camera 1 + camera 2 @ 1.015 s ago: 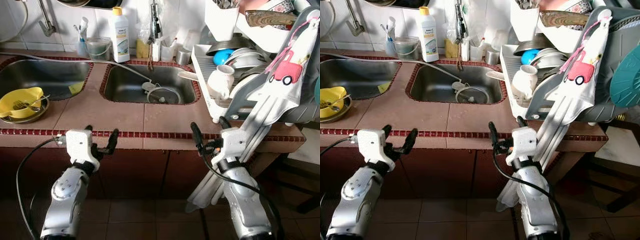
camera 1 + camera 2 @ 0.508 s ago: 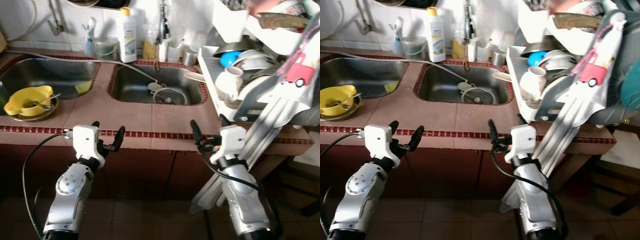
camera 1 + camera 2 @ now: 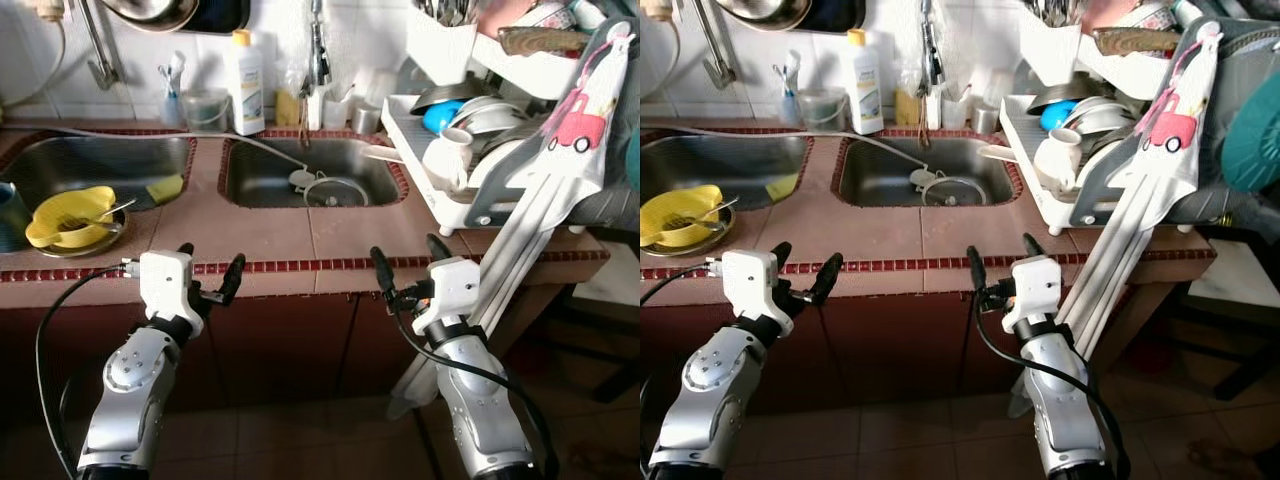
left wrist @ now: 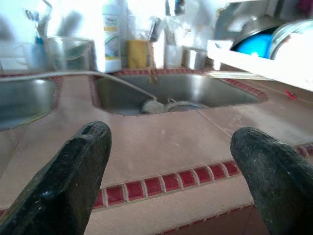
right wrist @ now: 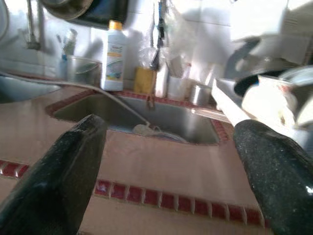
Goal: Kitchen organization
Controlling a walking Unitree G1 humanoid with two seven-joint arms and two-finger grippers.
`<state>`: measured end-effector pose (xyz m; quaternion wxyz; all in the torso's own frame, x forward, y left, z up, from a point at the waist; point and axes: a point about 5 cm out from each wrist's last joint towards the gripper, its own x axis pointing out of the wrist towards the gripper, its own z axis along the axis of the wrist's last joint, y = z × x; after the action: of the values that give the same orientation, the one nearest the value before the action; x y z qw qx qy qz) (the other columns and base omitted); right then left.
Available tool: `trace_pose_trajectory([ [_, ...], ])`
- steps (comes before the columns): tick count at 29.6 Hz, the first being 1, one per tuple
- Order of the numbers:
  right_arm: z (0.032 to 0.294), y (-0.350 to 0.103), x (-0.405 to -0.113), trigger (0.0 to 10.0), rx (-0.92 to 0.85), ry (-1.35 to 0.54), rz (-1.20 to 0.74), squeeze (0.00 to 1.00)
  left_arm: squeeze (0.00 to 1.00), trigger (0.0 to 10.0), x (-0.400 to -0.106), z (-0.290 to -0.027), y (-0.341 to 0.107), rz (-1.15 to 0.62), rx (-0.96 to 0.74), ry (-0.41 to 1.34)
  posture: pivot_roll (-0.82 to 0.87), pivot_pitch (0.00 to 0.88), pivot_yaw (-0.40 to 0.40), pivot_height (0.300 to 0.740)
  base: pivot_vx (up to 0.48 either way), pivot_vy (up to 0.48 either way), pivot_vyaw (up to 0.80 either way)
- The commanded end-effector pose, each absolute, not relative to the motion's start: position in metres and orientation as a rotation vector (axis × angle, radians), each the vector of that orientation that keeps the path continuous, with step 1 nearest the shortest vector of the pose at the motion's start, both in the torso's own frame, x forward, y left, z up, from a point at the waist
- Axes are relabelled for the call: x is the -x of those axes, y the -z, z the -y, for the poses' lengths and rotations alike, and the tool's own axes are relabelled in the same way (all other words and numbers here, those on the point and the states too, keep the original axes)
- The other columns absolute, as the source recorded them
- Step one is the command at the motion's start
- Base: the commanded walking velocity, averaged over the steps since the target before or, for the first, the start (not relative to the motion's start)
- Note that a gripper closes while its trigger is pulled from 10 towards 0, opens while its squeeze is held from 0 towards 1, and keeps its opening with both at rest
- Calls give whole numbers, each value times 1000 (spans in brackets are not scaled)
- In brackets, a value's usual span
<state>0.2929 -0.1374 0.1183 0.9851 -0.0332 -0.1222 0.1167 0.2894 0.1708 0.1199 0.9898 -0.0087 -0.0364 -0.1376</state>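
Terracotta-tiled surface [image 3: 250,225] with a red mosaic edge carries two stainless steel sinks. The middle sink [image 3: 305,170] holds a round strainer lid [image 3: 335,190] near its drain, and a grey hose [image 3: 150,133] runs across into it. By the left sink [image 3: 95,160] a yellow plastic bowl [image 3: 68,215] with a spoon sits in a metal dish. A white detergent bottle [image 3: 243,68] stands against the tiled wall. At the right, a white dish rack [image 3: 470,150] is crowded with a white mug [image 3: 447,160], plates and a blue bowl [image 3: 440,115]; a pale cloth hangs down past the surface's edge. Left hand [image 3: 207,272] and right hand [image 3: 405,270] hover before the edge, fingers apart, holding nothing.
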Motion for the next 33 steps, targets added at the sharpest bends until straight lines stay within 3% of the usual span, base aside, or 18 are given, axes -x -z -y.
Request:
trace_pose_trajectory([
  [1, 139, -121, -294, 10000, 61, -228, 257, 0, 0, 10000, -290, -172, -122, 72, -3, 276, -171, 1, -15, 740, 0, 330, 0],
  [13, 139, -121, -293, 10000, 59, -223, 257, 0, 0, 10000, -290, -171, -124, 70, -10, 285, -170, 13, -12, 740, 0, 320, 0],
  [33, 141, -122, -294, 10000, 75, -235, 253, 0, 0, 10000, -286, -158, -126, 81, -76, 351, -171, 26, -23, 740, 0, 0, 0],
])
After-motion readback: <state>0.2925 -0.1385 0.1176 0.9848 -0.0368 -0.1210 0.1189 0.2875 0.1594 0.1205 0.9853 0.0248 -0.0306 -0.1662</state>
